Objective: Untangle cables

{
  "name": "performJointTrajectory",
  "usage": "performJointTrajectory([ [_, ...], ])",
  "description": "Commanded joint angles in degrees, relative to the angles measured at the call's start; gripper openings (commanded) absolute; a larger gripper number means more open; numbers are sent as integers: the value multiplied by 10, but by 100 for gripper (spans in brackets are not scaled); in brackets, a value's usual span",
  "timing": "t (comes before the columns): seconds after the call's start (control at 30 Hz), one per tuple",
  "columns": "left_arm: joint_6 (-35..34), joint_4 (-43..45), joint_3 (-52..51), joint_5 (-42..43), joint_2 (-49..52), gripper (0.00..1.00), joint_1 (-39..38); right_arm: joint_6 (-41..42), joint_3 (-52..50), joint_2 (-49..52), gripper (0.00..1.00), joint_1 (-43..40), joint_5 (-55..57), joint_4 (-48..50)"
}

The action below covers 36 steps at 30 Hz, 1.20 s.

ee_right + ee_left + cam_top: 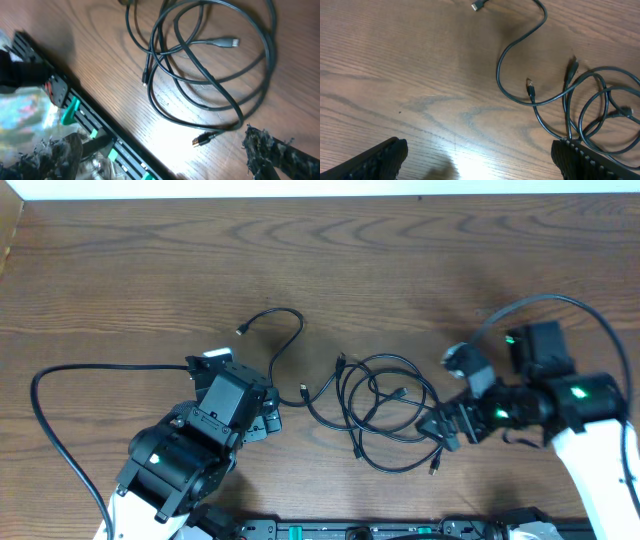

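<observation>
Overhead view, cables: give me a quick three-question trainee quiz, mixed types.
1. True or false: the left gripper is holding a cable.
2. The tangled cables lie: A) between the two grippers; B) clamped in the left gripper; C) draped over the right gripper.
3. Fill in: the right gripper's jaws stand ___.
Key: 1 false; 2 A; 3 open.

Thin matt black plastic-sheathed, metal-tipped cables (pixel 385 408) on a smooth, faintly glossy, grained wooden table (pixel 150 270).
</observation>
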Motion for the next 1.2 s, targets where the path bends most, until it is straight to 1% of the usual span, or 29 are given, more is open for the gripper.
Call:
performJointTrajectory([
  [0.0,-9,-4,15,-18,1,96,3,34,-1,39,99,32,31,15],
  [0.17,-9,-4,15,-18,1,96,3,38,-1,97,99,51,54,49],
  [0.3,-9,-3,15,-18,1,96,3,38,-1,132,99,54,81,73],
  [0.5,-9,-4,15,-18,2,97,3,36,-1,192,99,57,90,116],
  [0.6,-9,-4,15,-18,2,96,3,31,-1,221,96,72,90,118],
  [0.67,-9,-4,15,-18,2,97,3,26,-2,241,92,90,90,118],
  [0.7,-9,-4,15,-18,1,96,3,26,-2,249,89,100,91,120],
  [0.73,-9,-4,15,-18,2,96,3,27,-2,257,78,109,94,122],
  [0.77,-9,-4,15,-18,2,96,3,28,-2,264,63,119,99,127],
  [0.8,-9,-4,15,-18,2,96,3,34,-2,270,38,126,105,131],
  [0.83,-9,-4,15,-18,2,97,3,48,-2,273,4,131,115,136],
  [0.87,-9,-4,15,-18,2,97,3,66,-2,273,1,134,123,140],
  [1.03,-9,-4,15,-18,2,97,3,83,9,250,1,138,127,135],
  [1.17,-9,-4,15,-18,2,97,3,83,40,193,1,138,127,113],
])
